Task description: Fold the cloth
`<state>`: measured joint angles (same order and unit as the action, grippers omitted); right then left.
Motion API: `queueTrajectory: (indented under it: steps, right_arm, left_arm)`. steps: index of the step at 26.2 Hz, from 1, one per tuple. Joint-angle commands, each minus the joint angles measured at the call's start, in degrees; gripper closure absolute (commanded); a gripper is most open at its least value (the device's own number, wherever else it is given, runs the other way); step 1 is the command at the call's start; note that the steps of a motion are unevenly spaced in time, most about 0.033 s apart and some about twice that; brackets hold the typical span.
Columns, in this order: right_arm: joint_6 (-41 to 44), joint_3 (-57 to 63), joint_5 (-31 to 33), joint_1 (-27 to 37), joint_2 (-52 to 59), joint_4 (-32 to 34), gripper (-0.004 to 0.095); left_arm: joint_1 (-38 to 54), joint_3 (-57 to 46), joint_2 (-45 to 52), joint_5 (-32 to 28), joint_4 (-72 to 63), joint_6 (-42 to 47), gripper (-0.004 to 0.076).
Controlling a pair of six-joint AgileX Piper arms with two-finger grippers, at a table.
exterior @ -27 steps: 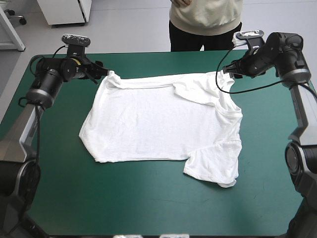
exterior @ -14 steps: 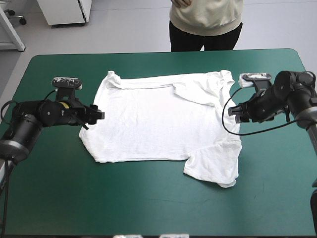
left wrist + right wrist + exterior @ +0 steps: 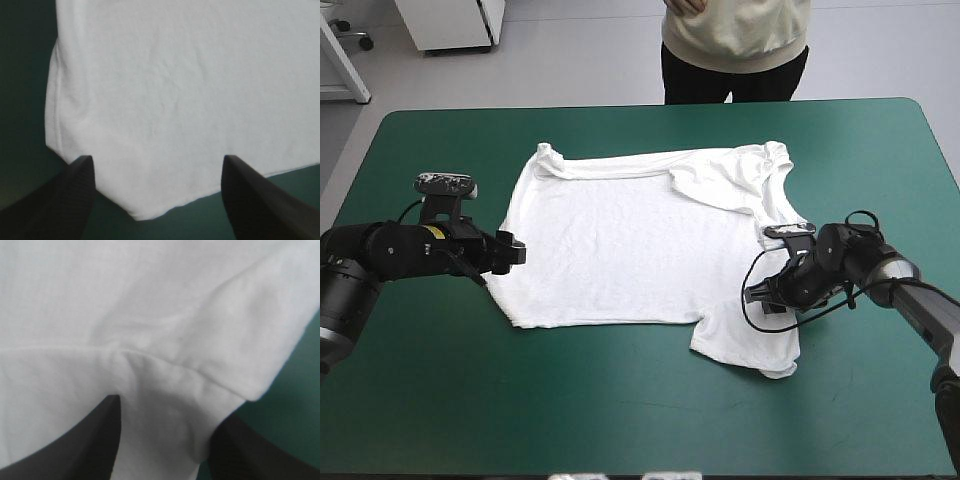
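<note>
The table (image 3: pixel 620 420), under its teal-green cover, carries the T-shirt (image 3: pixel 640 240), which lies spread flat and white between the 2 grippers. Its far sleeve is folded over onto the chest, and its near sleeve spreads toward the table's near edge.

The left gripper (image 3: pixel 515 250) is raised above the shirt's edge on its own side, close to the near corner of the cloth. In the left wrist view, its 2 black fingers (image 3: pixel 70 200) stand wide apart at their bases, and nothing is pinched between them. A rounded corner of the T-shirt (image 3: pixel 175 100) shows through the gap between the jaws and runs on ahead of them as a smooth white field. Teal-green cover (image 3: pixel 25 75) shows beside the outer finger.

The right gripper (image 3: pixel 752 295) is down over the cloth where the near sleeve joins the body. In the right wrist view, the right gripper (image 3: pixel 167 415) also has its jaws apart, and white fabric fills the space between them. Just ahead of the fingertips, a seam and a soft crease of the T-shirt (image 3: pixel 150 305) cross the cloth. The sleeve's hemmed edge ends beside 1 finger, with bare cover (image 3: pixel 295 405) beyond it.
</note>
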<state>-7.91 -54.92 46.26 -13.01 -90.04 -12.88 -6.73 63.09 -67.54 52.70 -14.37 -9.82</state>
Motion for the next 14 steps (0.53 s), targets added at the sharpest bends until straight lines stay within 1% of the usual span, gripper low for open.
queueTrajectory:
  steps: [1, 3, 4, 5, 7, 8, 9, 11, 12, 14]
  right_arm:
    - [2.84, -0.66, -0.84, -2.04, -0.55, 1.27, 0.0624]
    - [3.35, -0.66, -1.44, -1.92, -0.55, 4.79, 0.0881]
    - [5.0, -0.78, -1.31, -1.83, -0.27, 8.08, 0.0913]
    - [6.52, -0.89, -1.21, -1.83, -0.1, 10.3, 0.0916]
    - [10.94, -0.88, -0.8, -1.78, 0.56, 18.36, 0.0925]
    - [12.81, -0.88, -0.39, -1.44, 0.85, 20.62, 0.0925]
    - [14.96, -1.21, 0.38, -0.4, 1.01, 24.69, 0.0925]
    - [17.07, -1.92, 1.75, 1.55, 1.01, 29.61, 0.0925]
    - [17.94, -2.61, 2.5, 3.53, 1.01, 31.55, 0.0925]
    - [18.63, -3.98, 2.89, 7.28, 1.01, 33.78, 0.0925]
  left_arm:
    - [0.02, 1.4, 1.42, -1.46, -1.7, -0.78, 0.0214]
    - [0.02, 1.4, 1.42, -0.46, -1.54, -1.32, 0.0214]
    - [0.02, 1.4, 1.42, 0.15, -1.54, -1.88, 0.0214]
    - [0.02, 1.4, 1.42, 0.49, -1.54, -2.01, 0.0214]
    - [0.02, 1.4, 1.42, 1.05, -1.54, -2.35, 0.0214]
    - [0.02, 1.4, 1.42, 1.34, -1.54, -2.46, 0.0214]
    - [0.02, 1.7, 1.42, 1.7, -1.54, -2.92, 0.0214]
    - [0.02, 2.8, 1.42, 2.82, -1.54, -3.52, 0.0214]
    - [0.02, 3.79, 1.42, 3.32, -1.29, -3.95, 0.0214]
    - [0.02, 5.45, 1.42, 4.14, -1.29, -4.92, 0.0214]
